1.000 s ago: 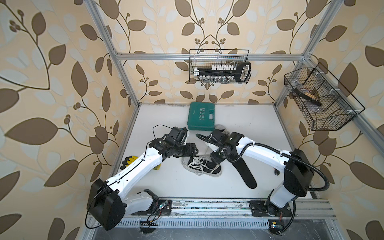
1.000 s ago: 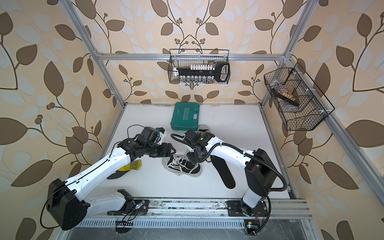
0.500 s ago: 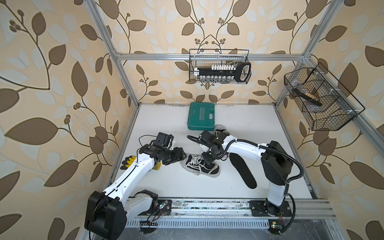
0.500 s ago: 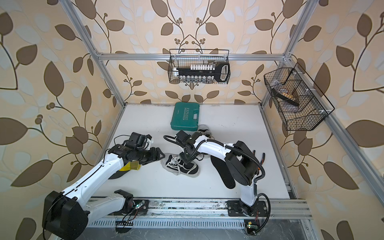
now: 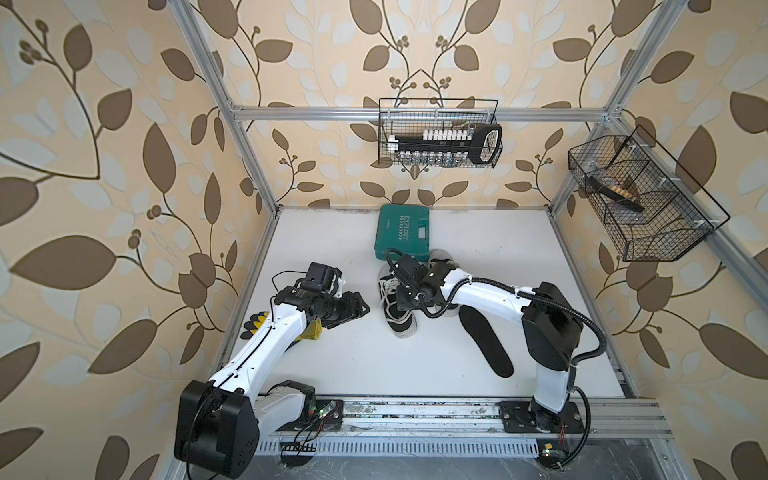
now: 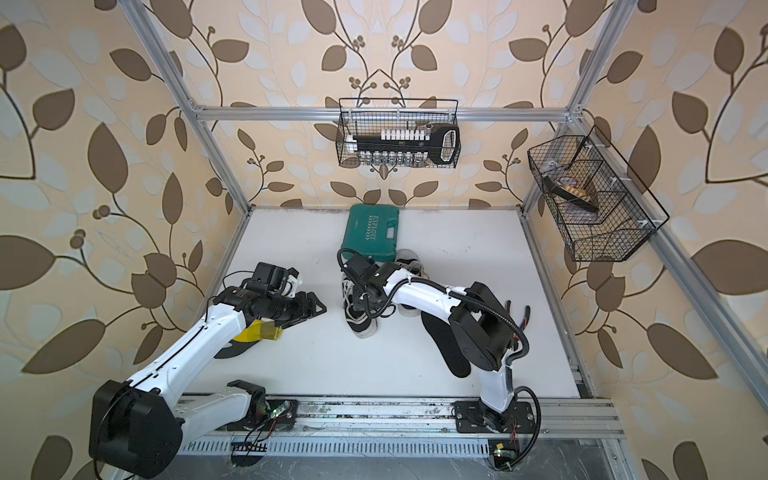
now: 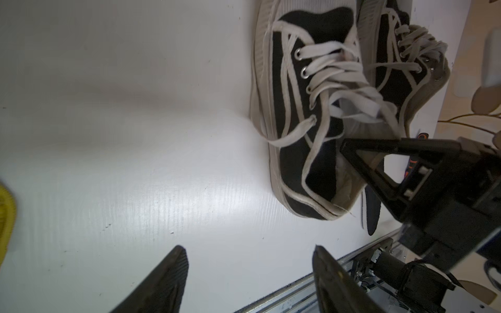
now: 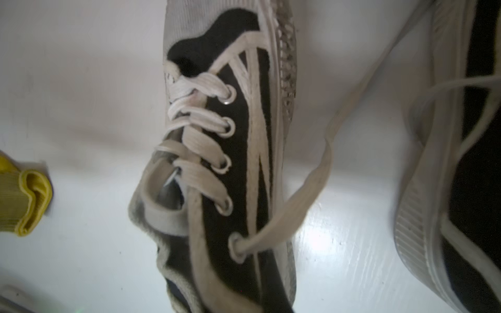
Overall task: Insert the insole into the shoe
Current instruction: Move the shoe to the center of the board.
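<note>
Right end effector (image 5: 401,305) shut at the heel opening of the black canvas sneaker with white laces (image 5: 404,328); insole not in it.

Jaws fully together; whether they pinch fabric, cannot tell. Left end effector (image 7: 249,271) gapes wide, nothing in it, over the bare white surface (image 5: 374,365) near the sneaker. Flat black insole (image 5: 484,340) lies on the surface under the right arm, to the right of a second matching sneaker (image 5: 440,259). Green plastic tool case (image 5: 402,232) behind the pair. Yellow glove (image 5: 311,331) beside the left arm.
</note>
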Robot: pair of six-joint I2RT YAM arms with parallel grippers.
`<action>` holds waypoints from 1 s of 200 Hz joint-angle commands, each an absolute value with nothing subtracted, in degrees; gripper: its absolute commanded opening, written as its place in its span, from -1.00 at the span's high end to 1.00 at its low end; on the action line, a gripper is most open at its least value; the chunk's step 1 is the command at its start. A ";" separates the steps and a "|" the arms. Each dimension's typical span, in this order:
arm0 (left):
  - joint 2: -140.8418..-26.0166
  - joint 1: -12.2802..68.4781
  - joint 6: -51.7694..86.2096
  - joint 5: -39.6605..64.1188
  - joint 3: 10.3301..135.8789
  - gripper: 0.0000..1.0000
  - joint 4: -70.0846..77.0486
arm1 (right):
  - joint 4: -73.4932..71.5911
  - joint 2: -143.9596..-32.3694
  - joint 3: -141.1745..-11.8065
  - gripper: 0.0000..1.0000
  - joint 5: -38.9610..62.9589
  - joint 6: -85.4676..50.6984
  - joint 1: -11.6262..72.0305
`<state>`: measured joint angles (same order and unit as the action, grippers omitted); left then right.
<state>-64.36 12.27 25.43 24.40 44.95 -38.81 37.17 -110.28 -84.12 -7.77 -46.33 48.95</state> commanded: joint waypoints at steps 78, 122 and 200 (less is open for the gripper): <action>-64.29 11.79 24.13 26.96 45.82 -0.48 -38.52 | 34.69 -106.24 -81.37 -0.03 -9.52 -47.12 46.48; -64.33 11.82 23.99 27.67 47.69 -0.50 -38.33 | 40.87 -90.80 -74.89 -0.23 -14.73 -41.60 47.85; -65.95 19.24 28.06 25.68 47.99 -0.53 -33.52 | 43.44 -69.38 -45.18 -0.28 -4.83 -40.17 23.86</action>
<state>-64.99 15.86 25.96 26.55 46.52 -36.82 42.24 -69.58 -51.22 -9.56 -41.69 27.92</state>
